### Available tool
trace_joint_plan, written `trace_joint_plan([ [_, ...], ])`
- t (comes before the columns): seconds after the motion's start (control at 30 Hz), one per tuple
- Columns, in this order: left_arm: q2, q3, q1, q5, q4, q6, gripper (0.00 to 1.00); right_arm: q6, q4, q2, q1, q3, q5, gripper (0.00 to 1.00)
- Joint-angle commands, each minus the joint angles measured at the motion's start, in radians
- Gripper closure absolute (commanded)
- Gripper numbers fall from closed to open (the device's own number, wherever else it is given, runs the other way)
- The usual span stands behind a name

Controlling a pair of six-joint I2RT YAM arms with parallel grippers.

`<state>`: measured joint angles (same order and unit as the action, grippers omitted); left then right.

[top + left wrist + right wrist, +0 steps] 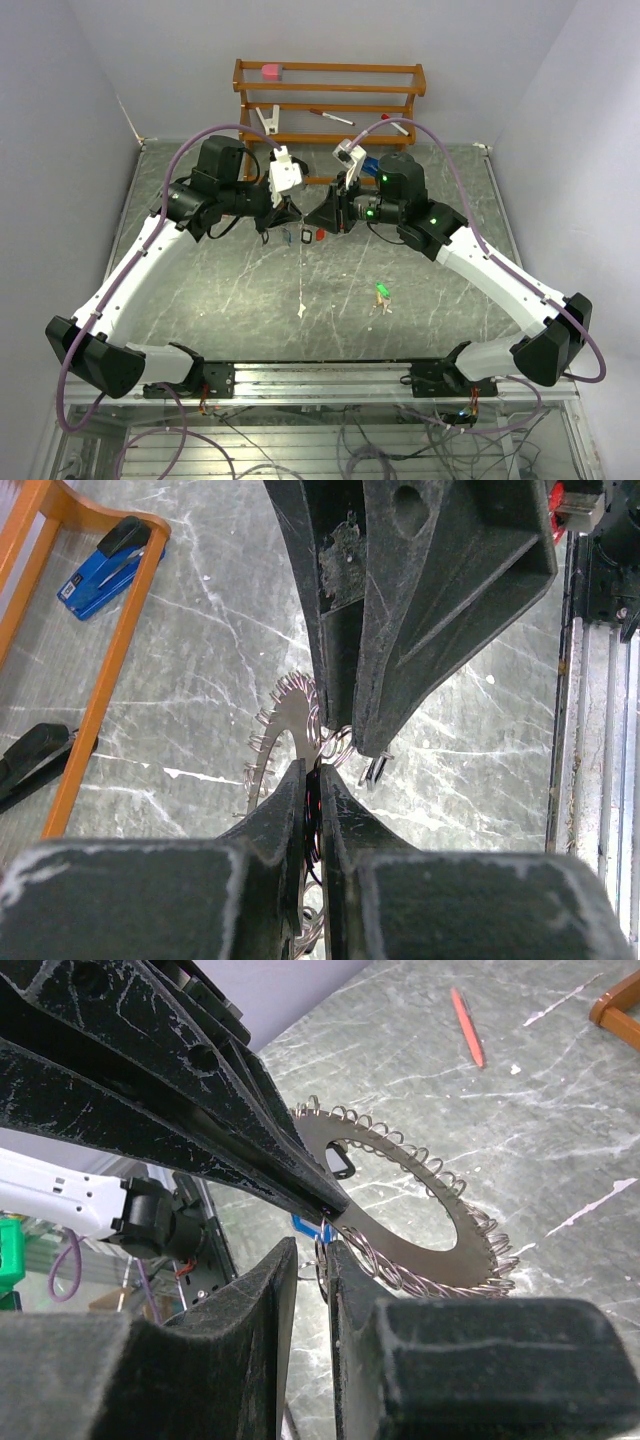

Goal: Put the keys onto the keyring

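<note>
The keyring [290,715] is a flat silver hoop fringed with small wire loops, held above the table between both arms. My left gripper [312,770] is shut on its rim, and in the right wrist view the left gripper [335,1205] bites the keyring [401,1241] at its outer edge. My right gripper [312,1245] meets it tip to tip, closed to a slit on one of the keyring's small wire loops [322,1250], with a blue key [303,1226] just behind. Red [320,235] and blue [288,237] keys dangle under the grippers. A green key [381,291] lies on the table.
A wooden rack [330,80] stands at the back holding a pink block [271,70], a clip and pens. Its rail [110,670] and a blue object [100,570] show beside the left gripper. A red pen [467,1025] and a white scrap [300,310] lie on the table.
</note>
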<state>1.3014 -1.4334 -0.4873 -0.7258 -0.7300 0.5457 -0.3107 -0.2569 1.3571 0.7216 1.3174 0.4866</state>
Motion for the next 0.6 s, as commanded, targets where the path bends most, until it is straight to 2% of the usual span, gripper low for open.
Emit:
trace_joint_plan([
  [0.0,-0.013,-0.058,0.001,-0.011,0.055,-0.003,0.93,-0.008,0.012,-0.007,-0.002,-0.003,0.018,0.81],
  [0.57,-0.006,-0.062,0.0,-0.013,0.063,-0.017,0.93,-0.028,0.054,0.012,-0.002,-0.004,-0.022,0.84],
])
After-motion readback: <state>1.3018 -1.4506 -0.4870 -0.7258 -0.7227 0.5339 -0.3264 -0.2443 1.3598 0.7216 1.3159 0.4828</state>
